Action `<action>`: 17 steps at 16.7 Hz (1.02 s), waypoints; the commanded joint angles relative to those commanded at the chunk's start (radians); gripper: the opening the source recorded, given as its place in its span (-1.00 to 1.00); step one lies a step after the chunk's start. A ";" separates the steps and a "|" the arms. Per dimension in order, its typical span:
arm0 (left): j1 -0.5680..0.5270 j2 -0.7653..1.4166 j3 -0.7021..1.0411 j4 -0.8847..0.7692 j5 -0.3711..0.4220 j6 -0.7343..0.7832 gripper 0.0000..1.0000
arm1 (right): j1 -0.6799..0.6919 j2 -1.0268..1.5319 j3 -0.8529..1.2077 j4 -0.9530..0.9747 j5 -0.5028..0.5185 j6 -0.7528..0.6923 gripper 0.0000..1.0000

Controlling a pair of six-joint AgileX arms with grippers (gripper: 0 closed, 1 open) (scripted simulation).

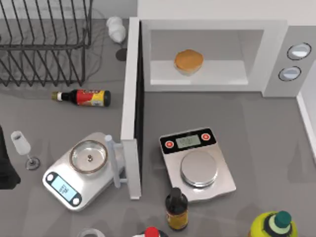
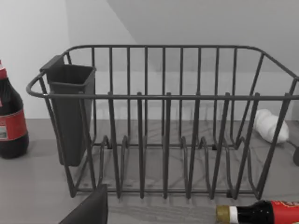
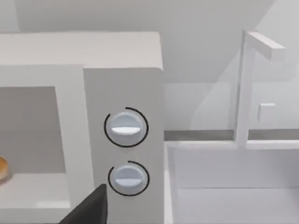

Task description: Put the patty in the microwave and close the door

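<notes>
A: Where's the patty (image 1: 188, 61)?
B: Round, golden, matte, it sits on the smooth pale floor inside the boxy white microwave (image 1: 276, 54).
A: The door (image 1: 131, 108)?
B: A flat white slab, swung wide open, its bar handle (image 1: 114, 161) beside a steel scale (image 1: 79, 170).
A: The grippers' fingers?
B: Can't tell for either.

The patty (image 1: 188, 61) lies in the microwave (image 1: 276, 54) at the table's (image 1: 256, 123) far edge. The door (image 1: 132, 113) juts toward the near edge, between two scales (image 1: 197, 165), with a rack (image 1: 44, 42) in the far left corner.
</notes>
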 joint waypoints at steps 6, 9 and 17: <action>0.000 0.000 0.000 0.000 0.000 0.000 1.00 | -0.043 -0.064 -0.052 -0.018 -0.041 -0.018 1.00; 0.000 0.000 0.000 0.000 0.000 0.000 0.70 | -0.043 -0.064 -0.052 -0.018 -0.041 -0.018 1.00; 0.000 0.000 0.000 0.000 0.000 0.000 -0.51 | -0.043 -0.064 -0.052 -0.018 -0.041 -0.018 1.00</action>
